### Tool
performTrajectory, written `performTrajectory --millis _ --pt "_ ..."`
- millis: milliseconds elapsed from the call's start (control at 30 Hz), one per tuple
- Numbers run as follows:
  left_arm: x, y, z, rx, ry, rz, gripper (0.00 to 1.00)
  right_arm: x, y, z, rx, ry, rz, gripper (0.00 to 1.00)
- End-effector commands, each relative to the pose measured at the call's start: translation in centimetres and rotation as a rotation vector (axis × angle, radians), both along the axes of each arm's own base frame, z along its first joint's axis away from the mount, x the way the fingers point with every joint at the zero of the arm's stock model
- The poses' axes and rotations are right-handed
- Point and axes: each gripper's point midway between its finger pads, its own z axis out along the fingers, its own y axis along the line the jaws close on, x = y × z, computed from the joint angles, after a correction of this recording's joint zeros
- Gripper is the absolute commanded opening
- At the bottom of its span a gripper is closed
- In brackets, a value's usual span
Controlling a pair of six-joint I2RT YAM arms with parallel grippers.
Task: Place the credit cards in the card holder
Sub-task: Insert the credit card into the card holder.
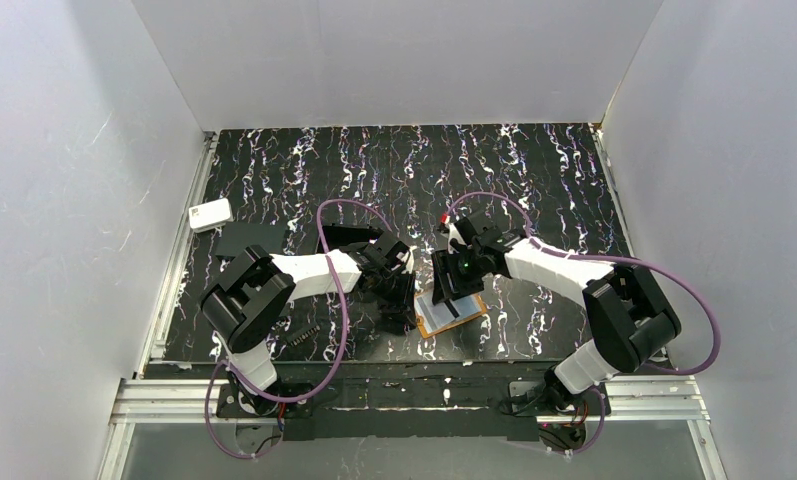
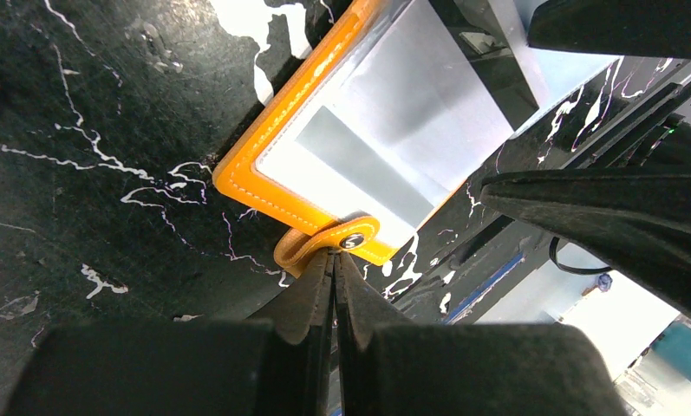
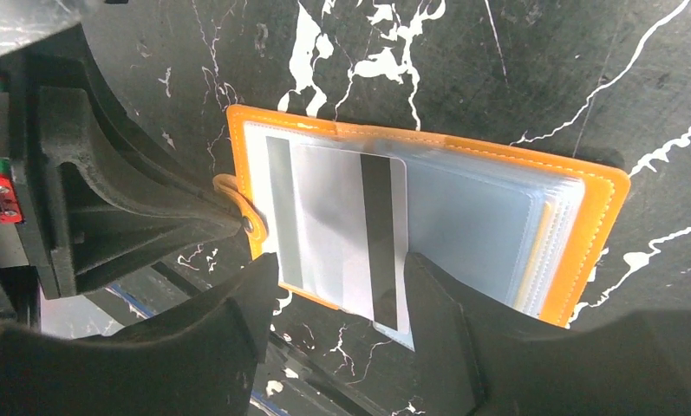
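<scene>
Credit card [image 3: 346,234], dark-striped, lying partway across open orange card holder [image 3: 602,199], near front edge of table. Straddled by right gripper [image 3: 342,264], jaws wide; cannot tell whether pinching or merely flanking. Tab [image 2: 329,243] clenched in left gripper [image 2: 333,260], steadying holder. Insertion step in hand; next calls for sliding card squarely into clear pocket [image 3: 472,217].

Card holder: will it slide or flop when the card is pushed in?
Probably floppy: the card holder looks like a thin leather-like cover with soft clear sleeves. Likely light and apt to slide on the smooth table; the left gripper pinching its tab should anchor it.
</scene>
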Motion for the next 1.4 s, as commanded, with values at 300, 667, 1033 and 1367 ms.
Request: performTrajectory --millis 300,667,1033,1367 --pt "-0.4 2.1 -2.3 0.122 0.008 -0.002 0.00 -2.5 2.8 -0.4 0.236 0.137 -0.066 0.64" --pt "-0.4 2.3 -1.9 0.118 -0.006 -0.003 0.00 -1.9 3.6 1.9 0.326 0.108 -0.139 0.65" --pt "-0.4 2.2 -1.8 0.112 -0.008 -0.002 0.00 -1.6 -0.9 -0.8 0.011 0.015 -0.113 0.67" --pt "-0.4 2.3 -1.7 0.115 -0.009 -0.002 0.00 -2.7 -0.8 -3.1 -0.078 0.005 -0.080 0.67"
